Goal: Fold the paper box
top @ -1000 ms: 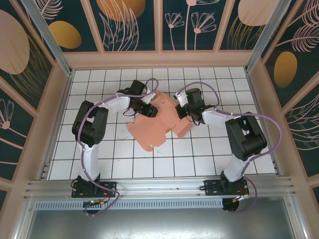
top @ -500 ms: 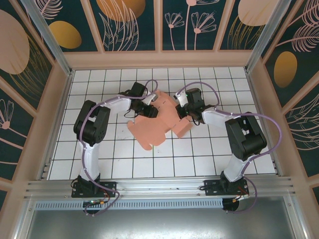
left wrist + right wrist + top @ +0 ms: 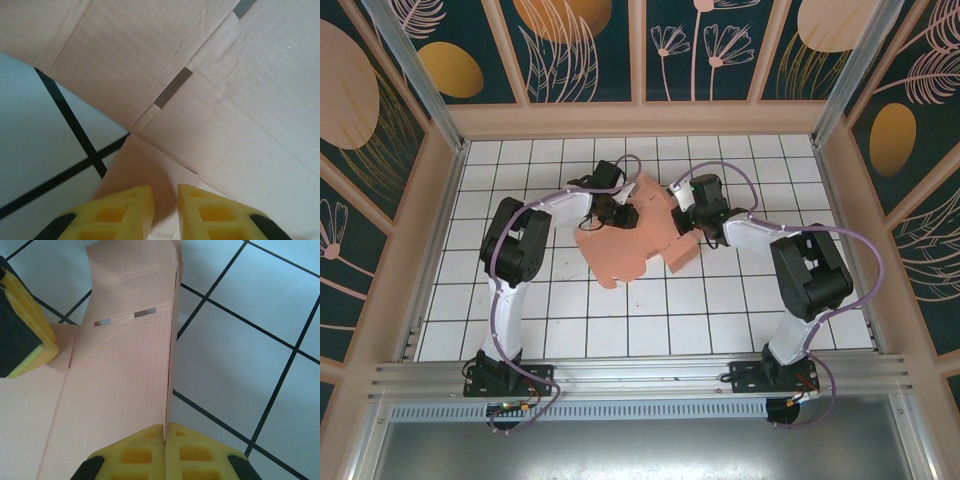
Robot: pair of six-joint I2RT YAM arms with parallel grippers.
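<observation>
Sitting on white table (image 3: 720,310) tiles with black grid lines, just 12 o'clock of centre: box (image 3: 630,245), pink card, mostly flat, flaps spread. Pinched near its 3 o'clock edge by right gripper (image 3: 165,427), pads closed tight on a raised panel's edge. Met at 11 o'clock by left gripper (image 3: 166,192), pads narrowly apart over a crease; cannot tell any grip. Fenced by pale wooden frame (image 3: 640,120) and dark teal walls (image 3: 590,70) printed with gold discs and line-drawn flowers. Bounded at 6 o'clock by metal rail (image 3: 640,372) carrying both arm bases.
</observation>
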